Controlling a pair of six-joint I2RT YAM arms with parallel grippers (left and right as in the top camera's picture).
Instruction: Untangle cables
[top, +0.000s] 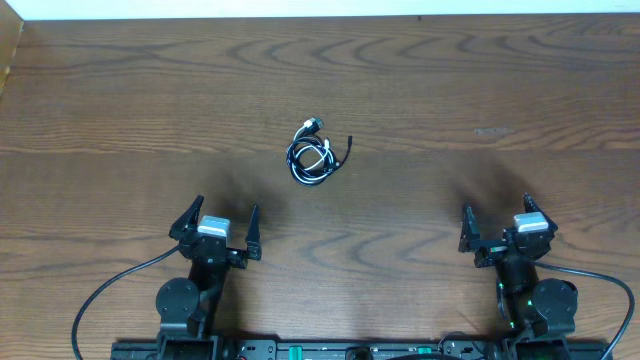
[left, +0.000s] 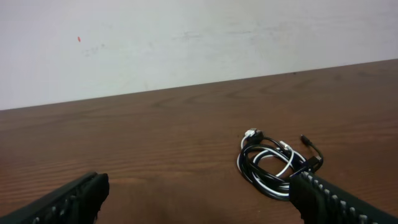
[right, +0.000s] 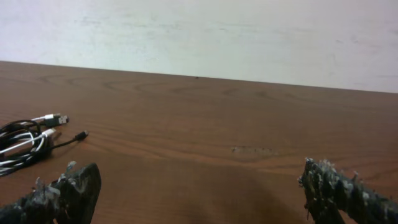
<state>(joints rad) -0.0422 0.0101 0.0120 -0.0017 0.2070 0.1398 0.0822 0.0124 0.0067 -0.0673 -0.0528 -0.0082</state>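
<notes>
Facing far from the near edge, left gripper and right gripper - both spread wide, holding nothing. Farther out, between them, black cable and white cable lie coiled together on the bench - apart from both.

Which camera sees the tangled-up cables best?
The left wrist view. There the cables sit close and almost whole, so the white and black loops show clearly. The overhead view shows the whole bundle too, but tiny. The right wrist view cuts it off at its left edge.
</notes>
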